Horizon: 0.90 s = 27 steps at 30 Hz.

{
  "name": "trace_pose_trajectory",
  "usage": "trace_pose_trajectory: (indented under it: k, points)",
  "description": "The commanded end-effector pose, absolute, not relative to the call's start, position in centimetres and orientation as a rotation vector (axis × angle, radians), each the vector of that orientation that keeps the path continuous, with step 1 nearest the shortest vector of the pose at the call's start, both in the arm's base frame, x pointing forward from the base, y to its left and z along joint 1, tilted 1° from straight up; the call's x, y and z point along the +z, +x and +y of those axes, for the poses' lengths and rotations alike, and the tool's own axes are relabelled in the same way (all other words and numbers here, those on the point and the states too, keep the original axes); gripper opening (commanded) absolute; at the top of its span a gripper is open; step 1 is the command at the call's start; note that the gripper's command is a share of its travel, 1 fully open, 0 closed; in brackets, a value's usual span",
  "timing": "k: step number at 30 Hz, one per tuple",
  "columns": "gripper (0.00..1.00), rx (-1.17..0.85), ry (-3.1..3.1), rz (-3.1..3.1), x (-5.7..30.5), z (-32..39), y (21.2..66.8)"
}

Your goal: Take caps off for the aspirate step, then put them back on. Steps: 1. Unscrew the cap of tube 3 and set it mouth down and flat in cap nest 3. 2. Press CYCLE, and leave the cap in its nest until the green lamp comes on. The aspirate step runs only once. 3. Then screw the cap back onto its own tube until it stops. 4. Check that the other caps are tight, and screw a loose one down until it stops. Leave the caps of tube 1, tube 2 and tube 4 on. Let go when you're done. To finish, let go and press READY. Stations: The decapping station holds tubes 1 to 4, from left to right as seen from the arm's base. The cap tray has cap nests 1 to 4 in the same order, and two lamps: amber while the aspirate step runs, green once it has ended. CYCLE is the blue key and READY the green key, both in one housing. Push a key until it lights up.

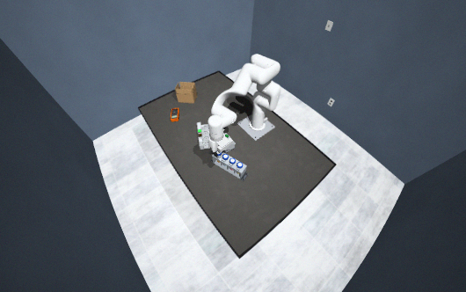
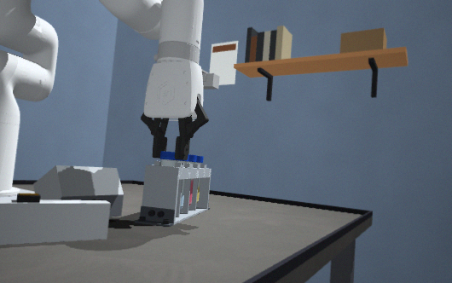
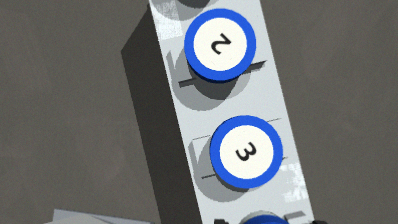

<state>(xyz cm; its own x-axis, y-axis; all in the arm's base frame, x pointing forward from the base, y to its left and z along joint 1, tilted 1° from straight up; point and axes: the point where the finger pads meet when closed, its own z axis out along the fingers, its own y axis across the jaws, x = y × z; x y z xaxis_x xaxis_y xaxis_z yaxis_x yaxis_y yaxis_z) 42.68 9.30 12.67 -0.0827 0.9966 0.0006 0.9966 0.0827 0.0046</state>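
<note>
Caps 2 point(image 3: 220, 44) and 3 point(image 3: 246, 151) on tubes, claw point(image 2: 170, 154) half-open astride end cap point(image 3: 262, 219), gripping it; probably mid tightness check, READY press pending.

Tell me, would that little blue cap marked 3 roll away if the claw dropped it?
Possibly. Cap 3 looks round like a disc, so on edge it might roll. Its top appears flat, so it would probably settle. It looks small, rigid and light.

The arm point(image 2: 176, 25) points straight down, its gripper point(image 2: 171, 150) half open, gripping the end cap.
</note>
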Motion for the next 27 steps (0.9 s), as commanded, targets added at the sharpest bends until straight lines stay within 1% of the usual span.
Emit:
trace_pose_trajectory:
  k: [1,10,20,23,24,27]
  points:
    - [0.46,0.0,2.118,2.3,12.8,9.3,42.8]
    - [0.46,0.0,2.118,2.3,14.3,9.3,42.8]
    - [0.46,0.0,2.118,2.3,17.3,9.4,42.8]
    - [0.46,0.0,2.118,2.3,17.4,9.4,42.8]
    - [0.0,0.001,2.212,2.209,17.4,8.9,42.1]
    - [0.0,0.001,2.267,2.153,17.4,8.4,41.4]
